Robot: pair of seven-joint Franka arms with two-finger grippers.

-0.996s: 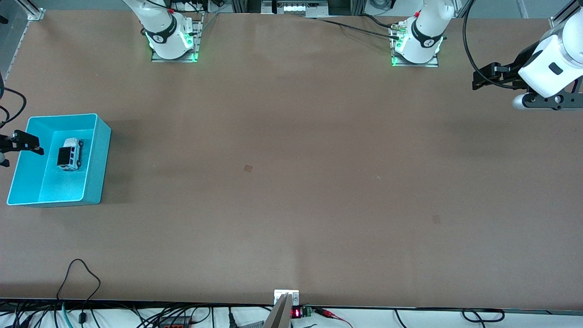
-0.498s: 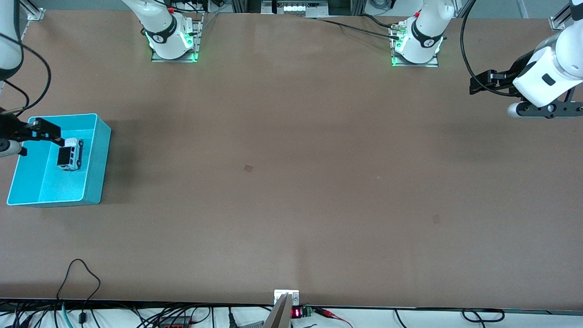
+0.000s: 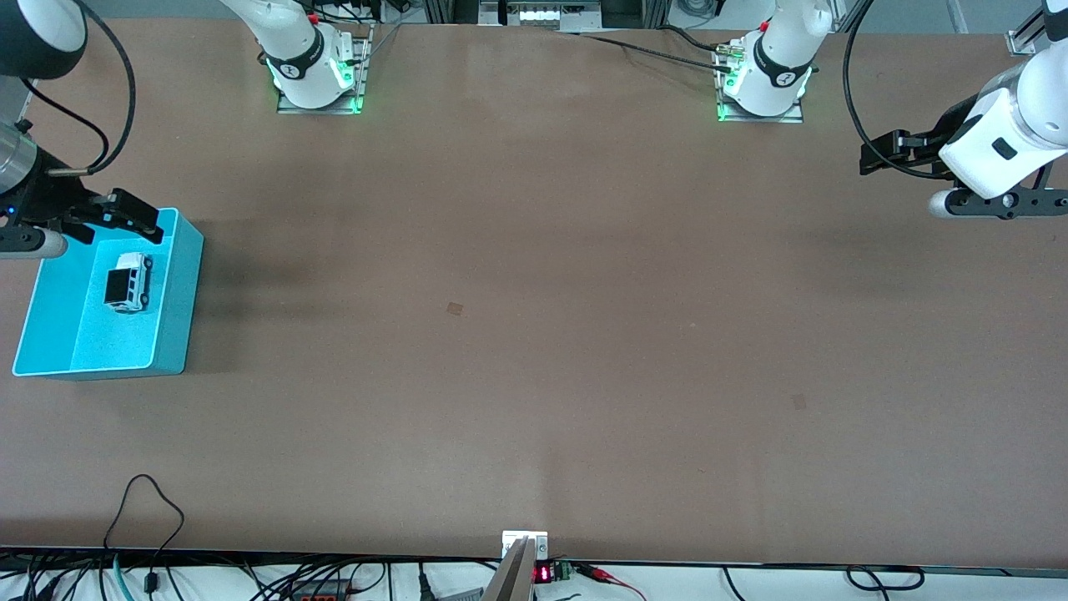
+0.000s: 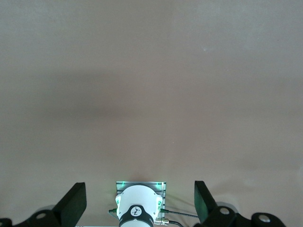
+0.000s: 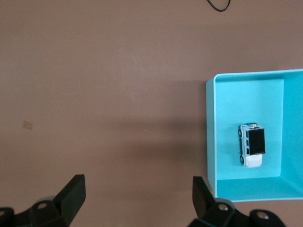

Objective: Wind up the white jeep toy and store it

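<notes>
The white jeep toy point(image 3: 128, 282) point(image 5: 251, 145), with its black roof panel up, stands on its wheels inside the teal bin point(image 3: 188, 288) point(image 5: 210, 137) at the right arm's end of the table. My right gripper point(image 3: 122, 234) point(image 5: 138, 179) hangs open and empty in the air over the bin's rim on the robot-base side, and touches neither bin nor jeep. At the left arm's end of the table, my left gripper point(image 3: 872, 159) point(image 4: 139, 185) is also open and empty, high above the bare tabletop.
The two arm bases point(image 3: 315, 75) point(image 3: 763, 79) stand along the table's robot-side edge; the left one point(image 4: 138, 208) also shows in the left wrist view. A black cable point(image 3: 146, 501) loops onto the table near the front camera's edge. Brown tabletop point(image 3: 534, 317) stretches between bin and left arm.
The right gripper has swung from the table's end across the bin toward its robot-base rim. The left gripper has barely moved. The jeep has not moved.
</notes>
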